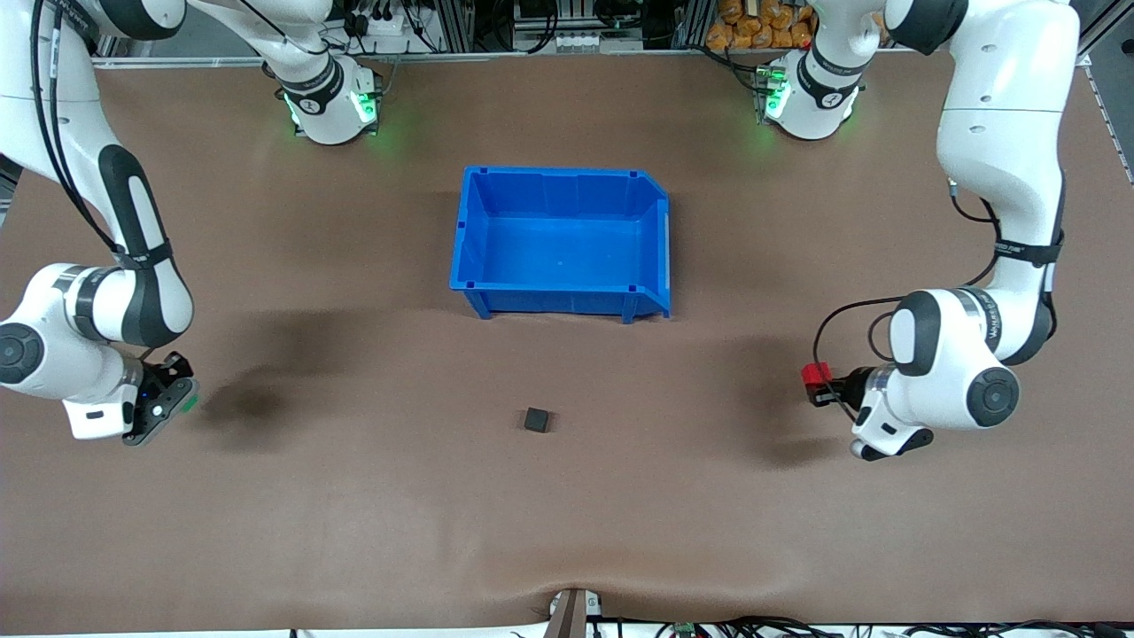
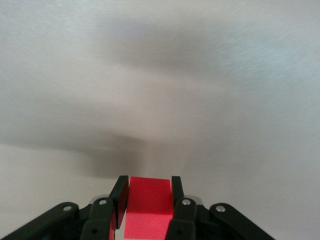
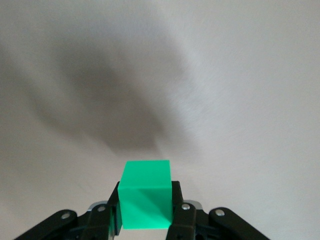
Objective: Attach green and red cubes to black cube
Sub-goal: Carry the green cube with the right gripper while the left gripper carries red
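From across the table, my left gripper (image 1: 819, 385) clamps the red cube (image 1: 815, 374) above the table (image 1: 567, 532) near my left arm's end, ready for joining. My right gripper (image 1: 173, 403) hangs at the other end. The black cube (image 1: 536, 419) sits midway between them, toward the camera edge, nearer than the blue bin (image 1: 560, 285).

In my left wrist view, the fingers (image 2: 120, 197) pinch the red cube (image 2: 147, 205).

In my right wrist view, the fingers (image 3: 177, 200) grip the green cube (image 3: 146, 192).

Bare worktop (image 1: 354, 496) is left open all around the black cube (image 1: 536, 419). The only obstacle is the blue bin (image 1: 561, 241), set well apart and farther from the front camera, midway along the worktop.
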`<move>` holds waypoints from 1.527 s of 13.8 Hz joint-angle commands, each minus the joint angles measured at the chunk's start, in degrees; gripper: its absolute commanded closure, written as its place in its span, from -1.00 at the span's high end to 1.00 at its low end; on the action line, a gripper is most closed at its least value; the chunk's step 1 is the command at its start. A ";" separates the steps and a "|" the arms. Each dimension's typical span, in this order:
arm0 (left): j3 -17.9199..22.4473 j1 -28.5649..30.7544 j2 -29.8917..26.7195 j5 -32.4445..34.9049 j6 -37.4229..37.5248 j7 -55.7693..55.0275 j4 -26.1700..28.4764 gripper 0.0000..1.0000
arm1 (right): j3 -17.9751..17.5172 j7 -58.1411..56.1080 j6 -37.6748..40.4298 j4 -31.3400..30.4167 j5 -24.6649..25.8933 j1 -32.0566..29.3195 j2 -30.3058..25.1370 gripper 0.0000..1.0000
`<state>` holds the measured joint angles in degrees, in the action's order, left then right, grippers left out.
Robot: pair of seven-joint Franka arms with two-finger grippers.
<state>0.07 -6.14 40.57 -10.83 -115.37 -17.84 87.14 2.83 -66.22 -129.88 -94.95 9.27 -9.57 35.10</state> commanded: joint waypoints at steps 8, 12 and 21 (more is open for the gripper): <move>-0.07 -4.40 3.72 -9.91 -0.39 -24.66 -8.46 -0.97 | -2.12 -16.65 1.20 5.04 1.01 3.77 0.14 -1.00; -0.07 -7.73 5.75 -10.52 -4.58 -36.53 -11.20 -0.97 | -3.36 -19.27 2.96 6.62 1.10 8.77 -0.04 -1.00; -0.16 -12.22 8.12 -16.94 -12.68 -52.71 -13.57 -0.97 | -3.27 -20.96 3.14 7.50 -13.48 18.01 2.25 -1.00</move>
<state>-0.40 -16.84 47.66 -26.70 -126.25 -66.27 75.41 -0.68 -86.76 -127.23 -88.83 -1.20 7.44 36.02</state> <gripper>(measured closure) 0.608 0.604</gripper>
